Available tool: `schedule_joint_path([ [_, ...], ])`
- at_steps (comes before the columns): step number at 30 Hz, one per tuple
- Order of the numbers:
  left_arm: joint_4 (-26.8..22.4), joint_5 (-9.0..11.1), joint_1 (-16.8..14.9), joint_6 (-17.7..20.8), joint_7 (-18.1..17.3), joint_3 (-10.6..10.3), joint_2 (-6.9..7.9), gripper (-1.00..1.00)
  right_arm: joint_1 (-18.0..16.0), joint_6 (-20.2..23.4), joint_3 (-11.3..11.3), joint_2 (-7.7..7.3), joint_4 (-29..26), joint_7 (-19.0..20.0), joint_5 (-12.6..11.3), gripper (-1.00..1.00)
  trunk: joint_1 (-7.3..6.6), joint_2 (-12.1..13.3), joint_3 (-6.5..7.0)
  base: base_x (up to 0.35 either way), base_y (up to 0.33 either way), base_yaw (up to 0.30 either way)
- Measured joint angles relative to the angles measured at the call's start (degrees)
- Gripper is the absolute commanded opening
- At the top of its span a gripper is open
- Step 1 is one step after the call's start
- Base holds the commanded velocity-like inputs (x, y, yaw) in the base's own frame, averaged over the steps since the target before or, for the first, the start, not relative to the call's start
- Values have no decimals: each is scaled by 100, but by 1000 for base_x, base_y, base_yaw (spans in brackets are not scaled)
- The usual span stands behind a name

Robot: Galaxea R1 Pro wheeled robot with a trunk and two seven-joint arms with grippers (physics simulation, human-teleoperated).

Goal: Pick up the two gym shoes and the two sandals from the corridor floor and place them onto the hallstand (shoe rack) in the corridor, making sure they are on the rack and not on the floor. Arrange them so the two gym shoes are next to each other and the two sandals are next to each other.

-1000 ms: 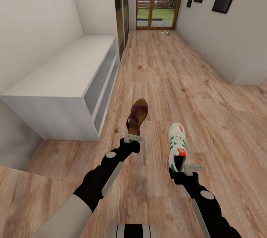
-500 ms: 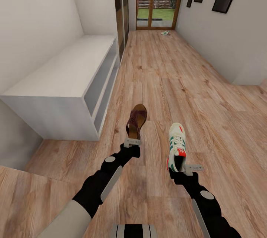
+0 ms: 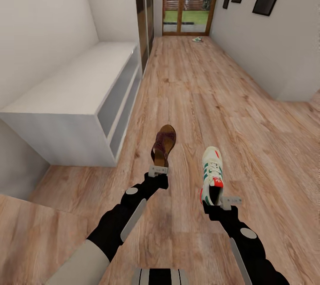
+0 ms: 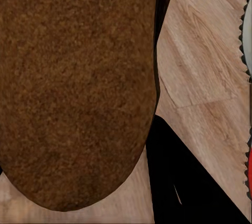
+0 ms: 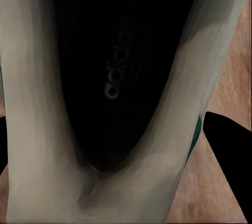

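Your left gripper [image 3: 158,170] holds 1 sandal [image 3: 164,144], your right gripper [image 3: 221,202] 1 gym shoe [image 3: 211,173]. Swing both level toward the hallstand [image 3: 75,98], leaving room beside each.

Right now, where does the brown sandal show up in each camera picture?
Head view: sandal low centre, heel clamped in the left gripper.
Left wrist view: its tan insole covers most of the picture.
Right wrist view: not in it.
Shared landmark: the wooden floor beneath.
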Motion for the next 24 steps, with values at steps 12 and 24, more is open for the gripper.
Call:
schedule_joint_path([
  [12,-8,-9,0,0,0,0,0,-100,0,0,-22,0,-10,3,1,-100,1,0,1,-216,-269,0],
  [24,-9,-9,0,2,0,1,0,-100,0,-2,-17,0,-9,0,1,-100,-2,0,99,-129,-132,0],
])
